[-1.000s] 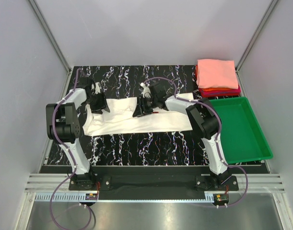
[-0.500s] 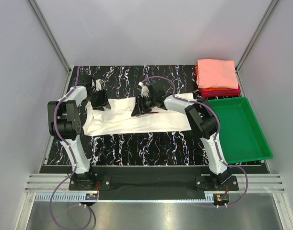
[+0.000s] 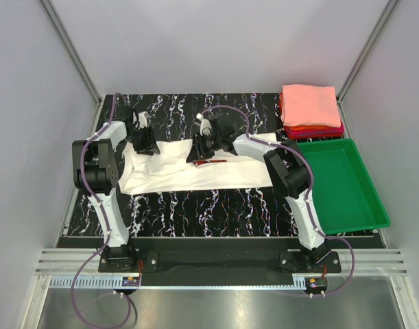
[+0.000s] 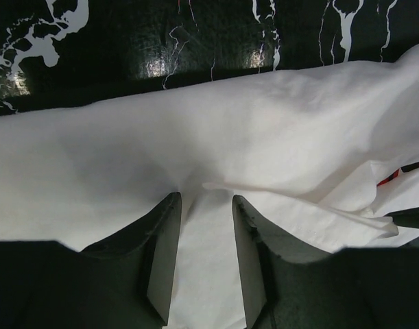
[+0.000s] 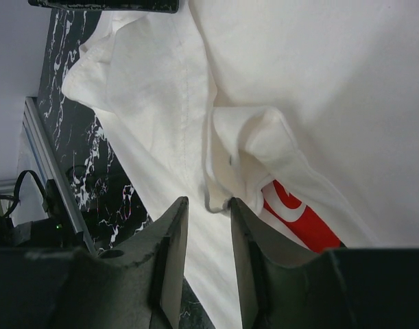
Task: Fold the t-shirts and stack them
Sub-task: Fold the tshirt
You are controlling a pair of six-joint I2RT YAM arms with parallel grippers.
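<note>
L pincer (image 4: pixel 206 205) standing narrow, not clamped, cream tee (image 3: pixel 195 175) fold lying between its tips | R pincer (image 5: pixel 206 205) narrow too, tee hem sitting in gap, red print (image 5: pixel 298 219) just beside it | I'm seeing tee lying on table (image 3: pixel 216 205) under both pincers | folded tee stack (image 3: pixel 309 110) sitting well off beyond R pincer

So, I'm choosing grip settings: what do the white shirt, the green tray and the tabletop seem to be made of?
White shirt: soft matte knit, likely cotton; it creases and shows a stitched hem. Green tray: rigid moulded plastic by its uniform colour and raised rim. Tabletop: black, white-veined, glossy; marble-look, perhaps a printed sheet.
</note>
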